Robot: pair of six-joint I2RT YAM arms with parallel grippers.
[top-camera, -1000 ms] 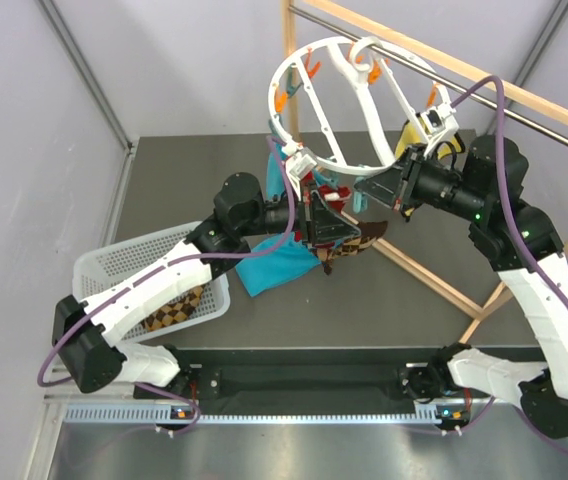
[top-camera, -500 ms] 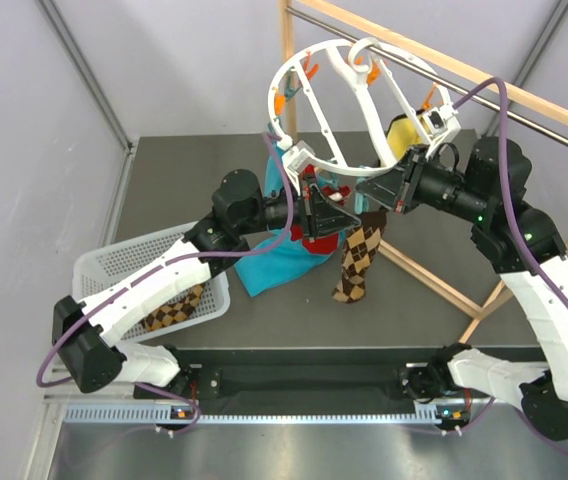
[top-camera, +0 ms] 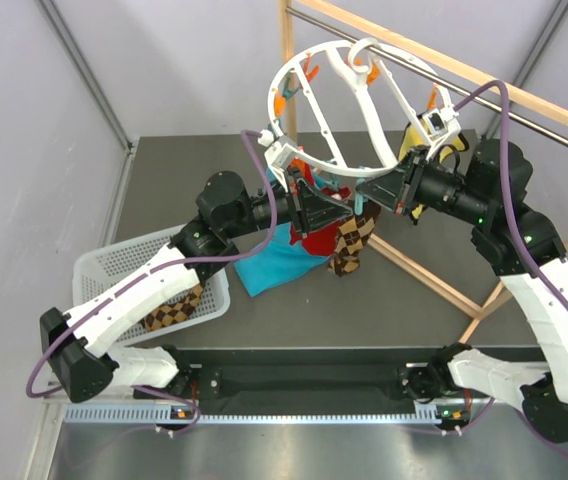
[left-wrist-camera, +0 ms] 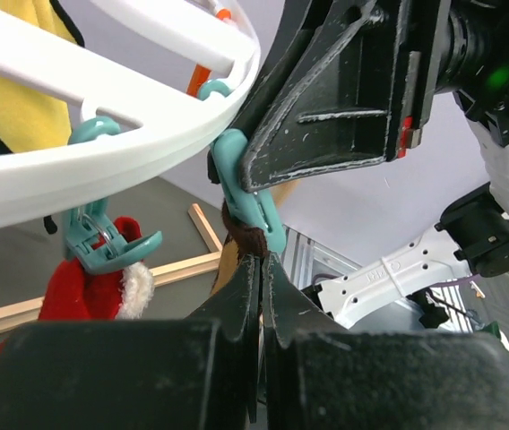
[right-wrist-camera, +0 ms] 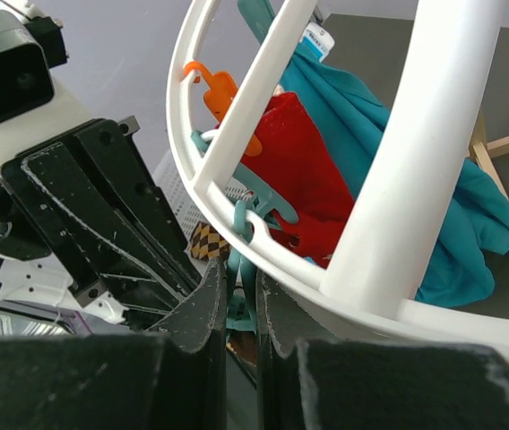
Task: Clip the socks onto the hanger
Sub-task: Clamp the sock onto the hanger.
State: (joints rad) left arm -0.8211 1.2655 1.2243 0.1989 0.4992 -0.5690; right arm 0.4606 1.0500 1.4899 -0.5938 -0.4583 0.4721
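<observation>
The white ring hanger (top-camera: 332, 105) hangs from the metal rod. My left gripper (top-camera: 316, 208) is shut on the cuff of a brown and tan checkered sock (top-camera: 350, 243), which hangs below the rim. In the left wrist view the gripper (left-wrist-camera: 262, 265) holds the cuff (left-wrist-camera: 239, 235) right under a teal clip (left-wrist-camera: 247, 193). My right gripper (top-camera: 380, 190) is shut on that teal clip (right-wrist-camera: 253, 296) under the hanger rim (right-wrist-camera: 237, 116). A red sock (top-camera: 313, 241) hangs from another teal clip (left-wrist-camera: 102, 244).
A long teal cloth (top-camera: 272, 264) hangs from the rim down to the table. A yellow cloth (left-wrist-camera: 17, 81) hangs on the far side. A white mesh basket (top-camera: 114, 272) at the left holds another checkered sock (top-camera: 169, 310). Wooden frame rails (top-camera: 434, 275) cross the right side.
My left gripper has lifted the checkered sock a little higher by the hanger's rim. My right gripper has stayed at the teal clip.
</observation>
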